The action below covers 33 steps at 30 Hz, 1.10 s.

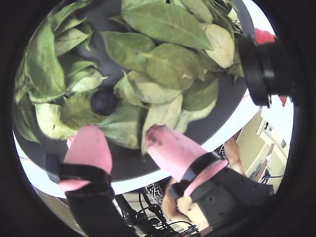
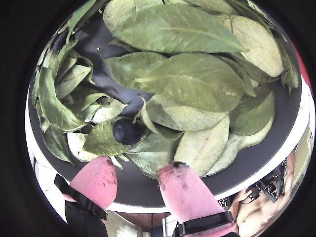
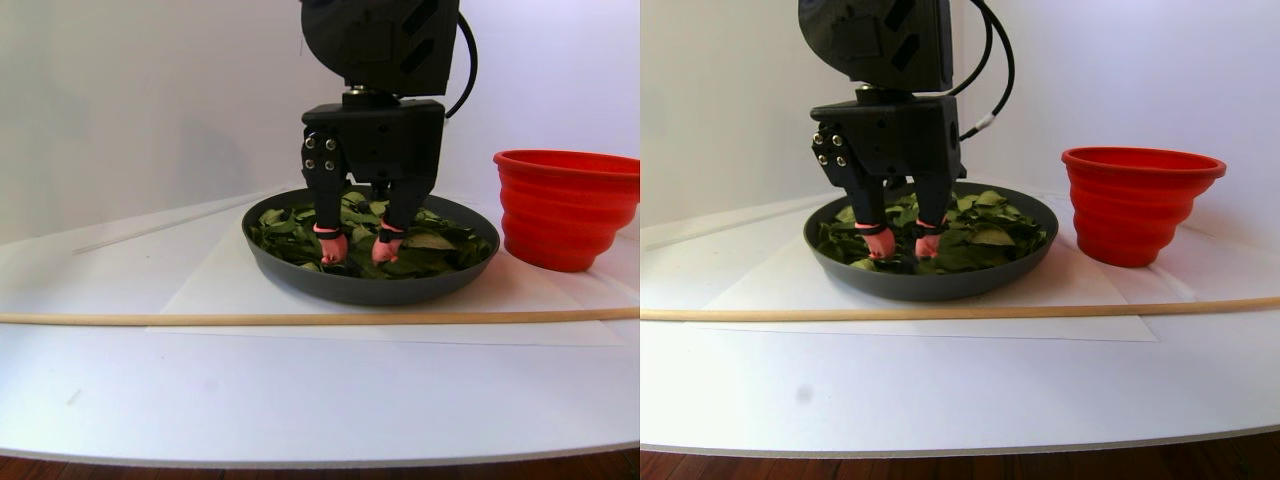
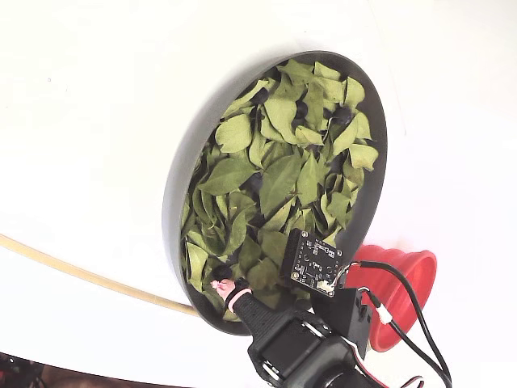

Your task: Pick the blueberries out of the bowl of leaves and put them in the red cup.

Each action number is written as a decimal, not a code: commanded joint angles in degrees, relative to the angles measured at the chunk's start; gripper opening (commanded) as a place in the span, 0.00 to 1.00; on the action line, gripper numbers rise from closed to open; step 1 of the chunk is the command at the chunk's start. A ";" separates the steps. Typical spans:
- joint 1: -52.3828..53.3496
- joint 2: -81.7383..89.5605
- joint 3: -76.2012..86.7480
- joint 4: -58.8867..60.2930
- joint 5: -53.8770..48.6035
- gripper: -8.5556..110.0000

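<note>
Just beyond the open hand (image 2: 136, 180), 1 blueberry (image 2: 127, 131)

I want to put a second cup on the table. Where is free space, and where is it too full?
In the stereo pair view, the table is bare in front of the wooden strip, and also left of the bowl. It is crowded inside the bowl, with leaves and gripper, and between the bowl and the red cup.

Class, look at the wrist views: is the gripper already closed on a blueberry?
No: the gripper is open, and the blueberry lies free among leaves.
</note>
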 commanded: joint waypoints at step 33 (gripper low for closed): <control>-0.18 -9.23 -6.77 -5.10 -0.09 0.21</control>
